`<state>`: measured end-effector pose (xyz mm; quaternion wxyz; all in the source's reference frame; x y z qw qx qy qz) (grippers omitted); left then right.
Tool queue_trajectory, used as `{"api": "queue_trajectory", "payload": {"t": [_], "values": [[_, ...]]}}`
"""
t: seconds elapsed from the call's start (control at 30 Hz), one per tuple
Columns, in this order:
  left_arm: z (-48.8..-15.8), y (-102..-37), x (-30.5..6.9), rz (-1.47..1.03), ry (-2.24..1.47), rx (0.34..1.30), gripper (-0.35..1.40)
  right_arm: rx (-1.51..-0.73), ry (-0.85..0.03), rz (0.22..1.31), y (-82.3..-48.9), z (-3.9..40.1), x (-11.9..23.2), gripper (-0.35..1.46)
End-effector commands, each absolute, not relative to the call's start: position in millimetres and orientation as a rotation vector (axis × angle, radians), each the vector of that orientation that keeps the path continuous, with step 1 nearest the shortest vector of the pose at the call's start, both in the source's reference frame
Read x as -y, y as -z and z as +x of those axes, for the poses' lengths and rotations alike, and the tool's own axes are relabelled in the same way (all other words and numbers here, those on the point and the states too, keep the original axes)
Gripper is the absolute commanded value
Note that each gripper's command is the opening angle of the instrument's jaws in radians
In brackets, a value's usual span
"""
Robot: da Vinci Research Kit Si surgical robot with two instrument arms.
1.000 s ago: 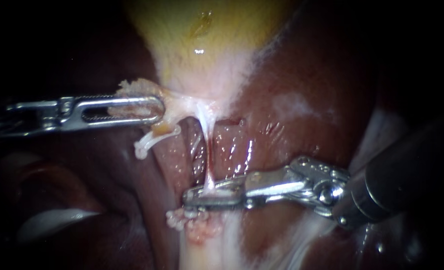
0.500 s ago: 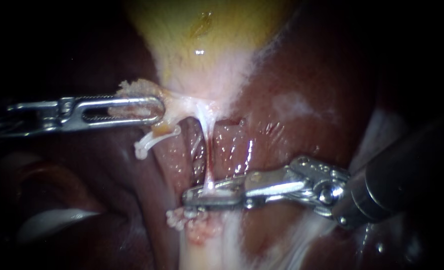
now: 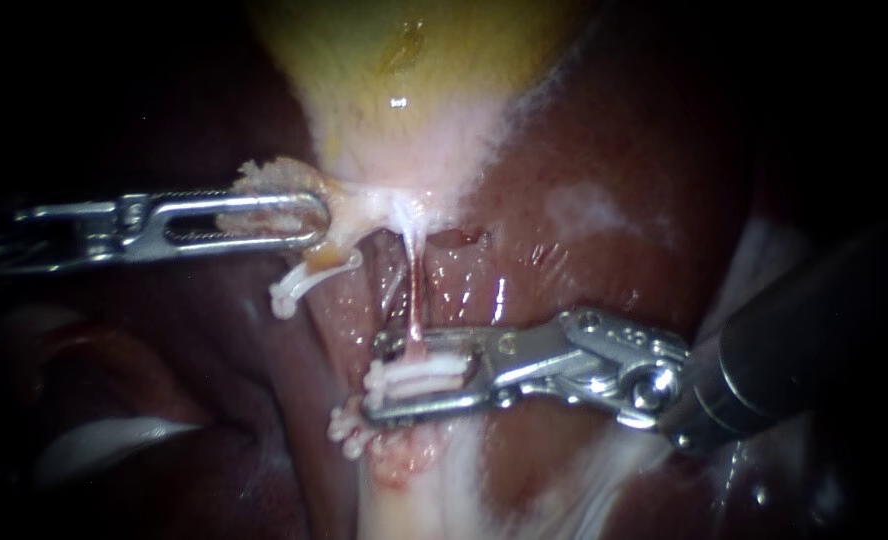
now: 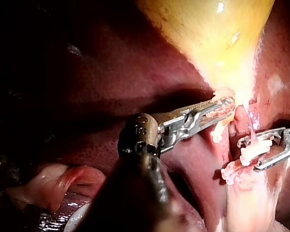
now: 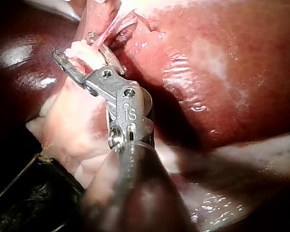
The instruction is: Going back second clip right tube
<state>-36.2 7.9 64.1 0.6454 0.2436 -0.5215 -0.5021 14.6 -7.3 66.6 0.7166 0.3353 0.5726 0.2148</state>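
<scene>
My left instrument comes in from the left, its jaws shut on a flap of pale tissue at the yellow gallbladder's neck; the left wrist view shows the same grip. A thin stretched tube runs down from the neck. My right instrument straddles that tube low down with its jaws open. A white clip sits across the tube in the gap between them, also seen as the clip and, past the right jaws, the clip.
A second white clip hangs on a short stub below my left jaws. A third one lies just under my right jaws on pale tissue. Dark red liver surrounds the field on both sides.
My right instrument's jaws have opened from shut and shifted slightly left, uncovering the white clip on the tube. The left instrument has held still.
</scene>
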Motion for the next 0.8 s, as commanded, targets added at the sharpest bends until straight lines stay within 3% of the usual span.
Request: {"api": "queue_trajectory", "payload": {"t": [0.03,0.8], "values": [[-36.2,-64.1,-7.9,0.556,1.142,1.187,-0.35,-1.267,-0.476,0.742,-66.6,14.6,7.3,0.5],[-36.3,-64.1,-7.8,0.555,1.142,1.187,-0.35,-1.283,-0.405,0.657,-68.0,12.0,6.3,0.5]]}}
